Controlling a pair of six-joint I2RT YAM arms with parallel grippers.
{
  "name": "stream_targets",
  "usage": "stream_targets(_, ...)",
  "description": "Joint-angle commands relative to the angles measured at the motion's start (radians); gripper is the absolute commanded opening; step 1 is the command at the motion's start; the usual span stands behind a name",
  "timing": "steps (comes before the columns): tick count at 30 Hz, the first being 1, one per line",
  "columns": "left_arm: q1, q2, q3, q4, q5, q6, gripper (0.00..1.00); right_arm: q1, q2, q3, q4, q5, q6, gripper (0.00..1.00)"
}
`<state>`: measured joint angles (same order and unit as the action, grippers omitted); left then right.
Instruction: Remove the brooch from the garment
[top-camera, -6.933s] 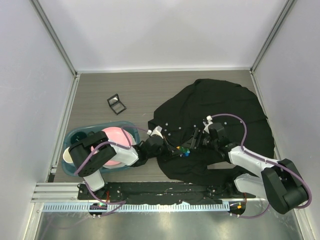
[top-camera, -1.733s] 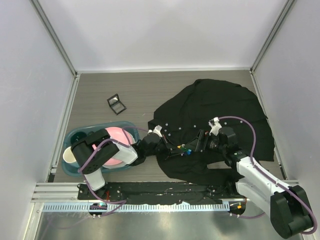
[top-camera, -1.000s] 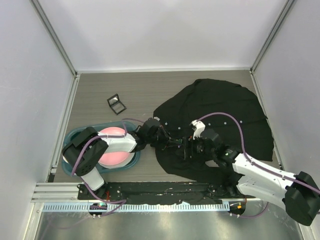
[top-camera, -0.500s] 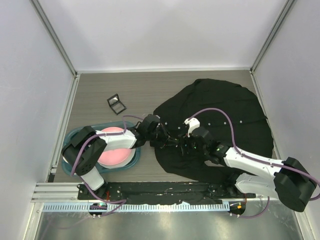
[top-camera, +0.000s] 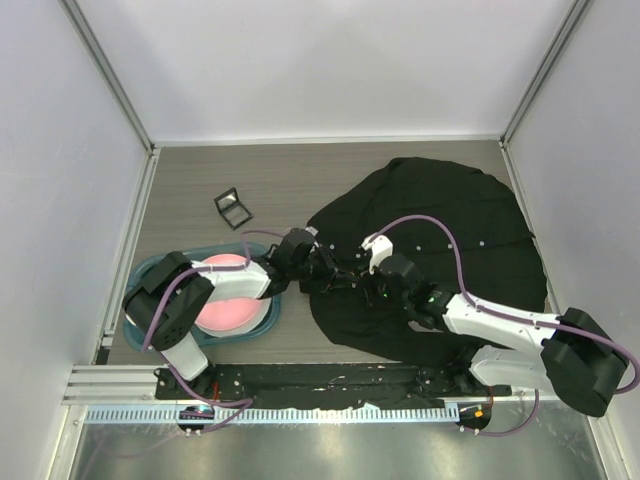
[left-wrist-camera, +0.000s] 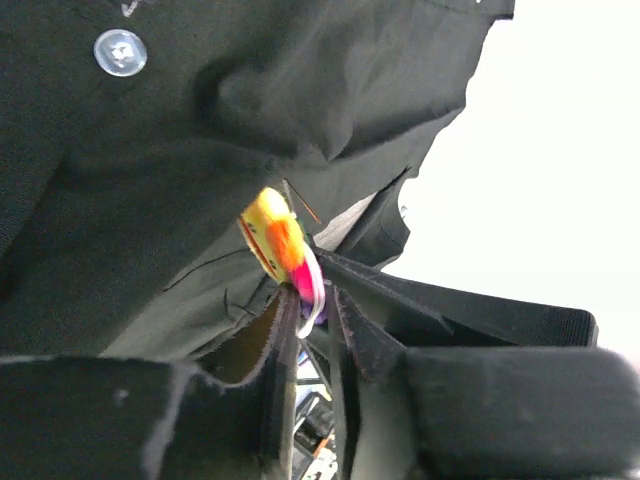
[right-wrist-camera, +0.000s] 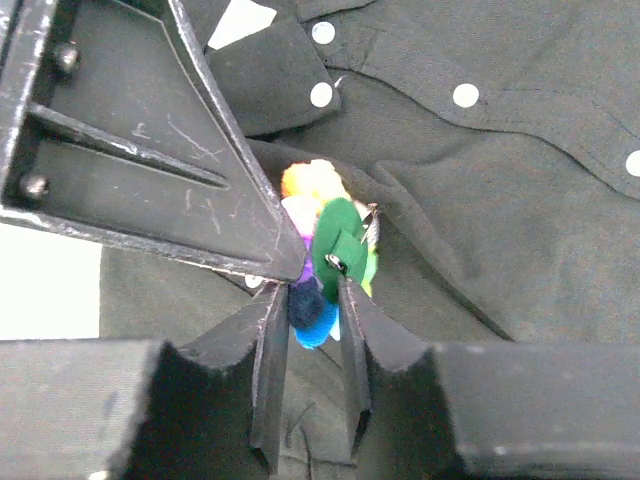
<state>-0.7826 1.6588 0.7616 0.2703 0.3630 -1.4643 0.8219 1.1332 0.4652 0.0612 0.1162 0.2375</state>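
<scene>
Seen from above, the black garment (top-camera: 450, 215) lies spread over the right half of the counter (top-camera: 200, 180). The multicoloured brooch (right-wrist-camera: 325, 250) sits on a fold near the garment's left edge, where my two tools meet tip to tip. My right tool (right-wrist-camera: 310, 288) has its jaws set narrow, pinching the brooch's lower blue and purple petals. My left tool (left-wrist-camera: 310, 300) stands almost closed at the brooch's pink rim; I cannot tell whether it grips.

Robot test cell in a lab. White panel walls (top-camera: 300, 70) sit in aluminium framing (top-camera: 108, 72) around a wood-grain tabletop (top-camera: 280, 175). Left arm (top-camera: 235, 285) and right arm (top-camera: 500, 320) are bolted to a rail (top-camera: 300, 380) along the bottom edge.
</scene>
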Motion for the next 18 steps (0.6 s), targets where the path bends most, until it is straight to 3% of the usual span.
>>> stream_targets(1, -0.007, -0.054, -0.041, 0.113, 0.039, 0.019, 0.26, -0.003, 0.008, 0.032, 0.072, 0.051, -0.003, 0.27)
stream_targets(5, -0.009, -0.131, -0.056, 0.069, -0.005, 0.1, 0.44, -0.001, 0.008, 0.036, 0.06, 0.069, 0.009, 0.27)
stream_targets(8, -0.009, -0.235, -0.079, -0.009, -0.084, 0.178, 0.47, -0.003, 0.008, 0.049, 0.042, 0.085, 0.025, 0.27)
stream_targets(12, -0.029, -0.343, -0.082, -0.152, -0.219, 0.306, 0.37, -0.004, 0.014, 0.062, 0.034, 0.112, 0.063, 0.26)
stream_targets(13, -0.038, -0.352, -0.076, -0.213, -0.254, 0.33, 0.31, -0.003, 0.019, 0.066, 0.034, 0.112, 0.068, 0.25)
stream_targets(18, -0.153, -0.285, 0.005, -0.356, -0.354, 0.435, 0.17, -0.035, 0.062, 0.099, 0.034, 0.039, 0.105, 0.23)
